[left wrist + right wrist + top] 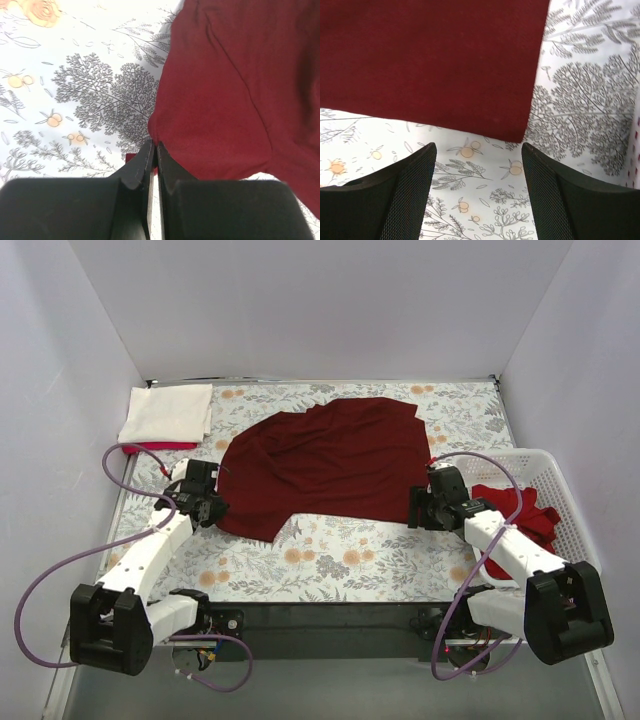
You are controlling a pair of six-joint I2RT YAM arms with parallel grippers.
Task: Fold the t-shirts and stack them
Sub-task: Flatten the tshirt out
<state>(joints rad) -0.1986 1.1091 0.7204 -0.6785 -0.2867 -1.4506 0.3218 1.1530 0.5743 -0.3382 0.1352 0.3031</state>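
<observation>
Soft and creased, the dark maroon cotton t-shirt [325,465] is lying spread across the middle of the floral-printed table covering [350,565]. The left gripper [154,149] is pinching the shirt's rumpled edge at eight o'clock, its smooth black fingers pressed together on the fabric. The right gripper [477,150] is standing open, mesh-textured fingers wide apart, beside the straight hem corner at four o'clock. At the table's ten o'clock, a folded cream-white t-shirt [167,412] is resting on a brighter red t-shirt [158,447]. At three o'clock, a white plastic lattice basket [510,454] is holding crumpled red shirts [520,512].
</observation>
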